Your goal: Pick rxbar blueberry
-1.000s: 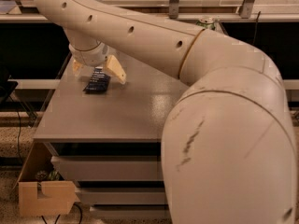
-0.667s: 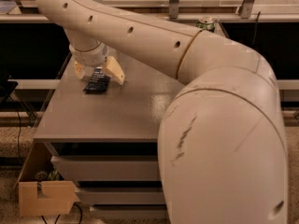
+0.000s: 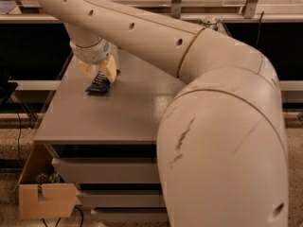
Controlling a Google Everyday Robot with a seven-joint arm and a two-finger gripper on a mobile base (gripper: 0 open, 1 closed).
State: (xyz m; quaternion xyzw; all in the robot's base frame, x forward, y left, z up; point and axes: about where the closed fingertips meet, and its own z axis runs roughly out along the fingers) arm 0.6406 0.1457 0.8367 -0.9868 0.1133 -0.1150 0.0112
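Note:
The rxbar blueberry [image 3: 98,85] is a small dark navy bar with white text, lying at the far left of the grey table top [image 3: 128,112]. My gripper [image 3: 98,71] comes down on it from above. Its two cream fingers [image 3: 110,67] stand close on either side of the bar's upper end and press against it. The bar's lower end still rests on the table. My large white arm fills the right side of the view and hides much of the table.
A green can [image 3: 208,21] stands at the table's far right edge, behind my arm. Drawers [image 3: 94,171] sit under the table top. An open cardboard box [image 3: 42,200] stands on the floor at the lower left. Rails and dark shelving run behind the table.
The two fingers have drawn closer together around the bar's upper end. The arm has shifted slightly; the bar stays in the same spot on the table.

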